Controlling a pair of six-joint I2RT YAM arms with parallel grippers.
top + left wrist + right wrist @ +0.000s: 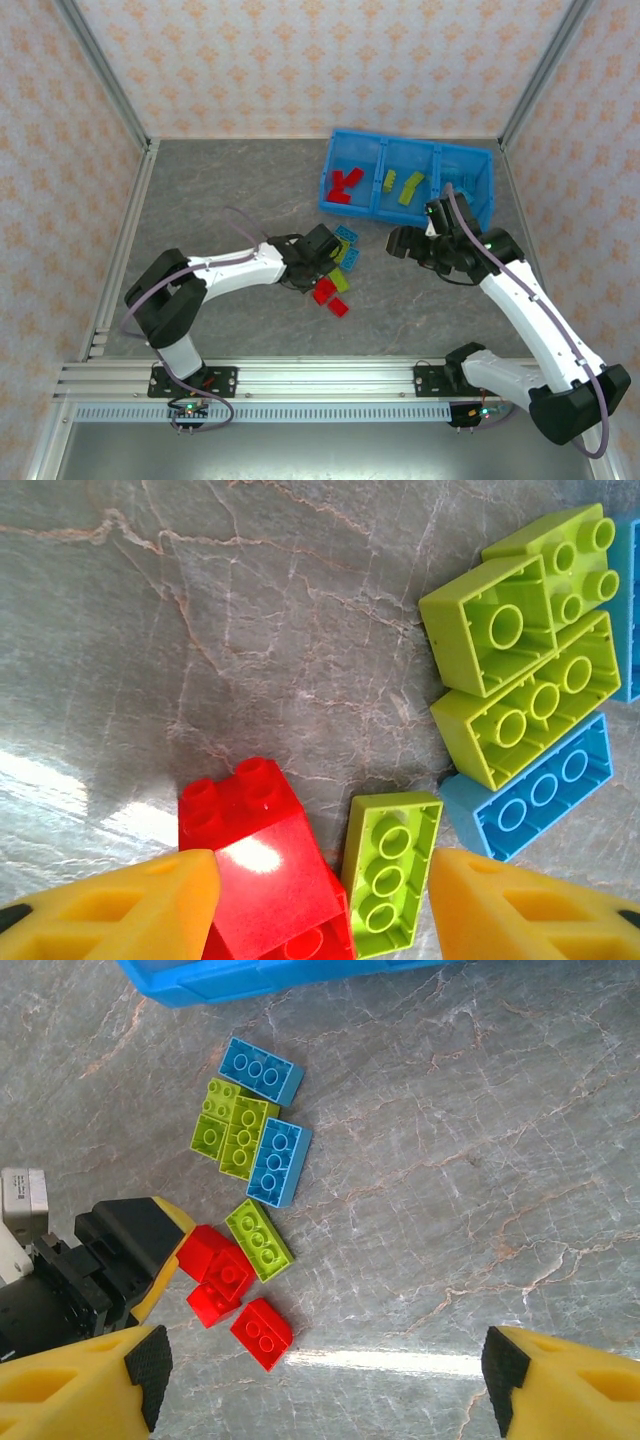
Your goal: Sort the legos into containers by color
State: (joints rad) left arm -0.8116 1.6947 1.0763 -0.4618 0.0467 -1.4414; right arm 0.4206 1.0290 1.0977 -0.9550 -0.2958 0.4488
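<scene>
The left gripper (320, 872) is hovering low over the loose legos (336, 272) lying on the table (220, 200). Its yellow fingers (140, 910) are standing wide apart and gripping nothing. Between them a red brick (262, 865) and a green brick (390, 870) are lying side by side, and the wrist view is not showing either finger touching them. Just beyond, two more green bricks (520, 670) are resting against each other with their hollow undersides up, and a blue brick (535, 790) is lying underside up against the longer one. The right gripper (322, 1365) is hanging to the right of the pile and just in front of the tray (480, 165), its fingers spread wide with bare table between them. From its wrist camera the pile is showing as a loose string. A second blue piece (260, 1070) is sitting nearest the tray, then the green cluster, then the reds, with one red piece (261, 1333) lying a little apart at the near end. The tray is sitting at the far right of the table. Its left compartment is holding red pieces (345, 187) and its middle one is holding green pieces (400, 185). The right arm's cable is crossing the right compartment, and I cannot tell what is lying in it.
</scene>
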